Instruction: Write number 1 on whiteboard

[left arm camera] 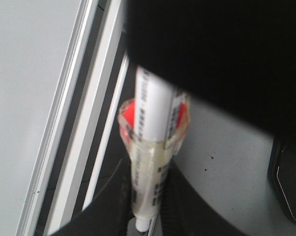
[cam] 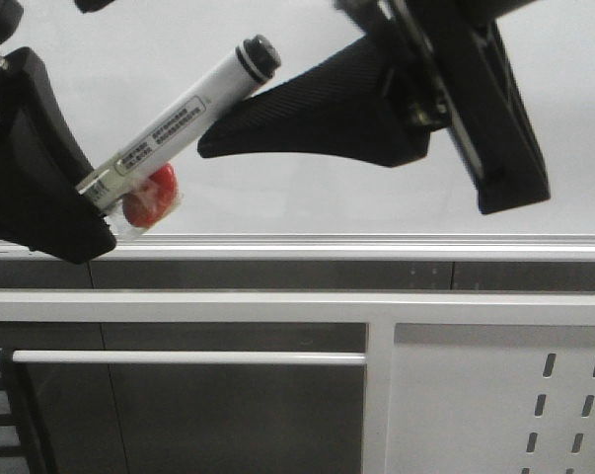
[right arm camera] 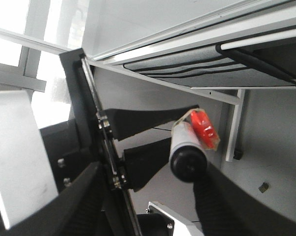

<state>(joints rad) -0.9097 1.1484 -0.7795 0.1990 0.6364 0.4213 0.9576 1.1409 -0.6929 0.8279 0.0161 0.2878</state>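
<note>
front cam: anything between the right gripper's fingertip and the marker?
Nothing that shows. In the front view the right gripper's lower finger tip ends just under the marker, held by the left gripper. Only bare whiteboard is behind.

Soft, even light fills the front view, where the whiteboard [cam: 307, 128] is pale grey without hard glare and the near gripper parts at the top are blurred by closeness. The left wrist view is soft only up close: the marker [left arm camera: 150, 147] is smeared, its print unreadable, and a large black mass above it holds no detail. In the right wrist view, strong brightness from the windows [right arm camera: 20, 34] blows out one corner to white, while the dark gripper fingers [right arm camera: 148, 120] stay shadowed but fairly sharp.
</note>
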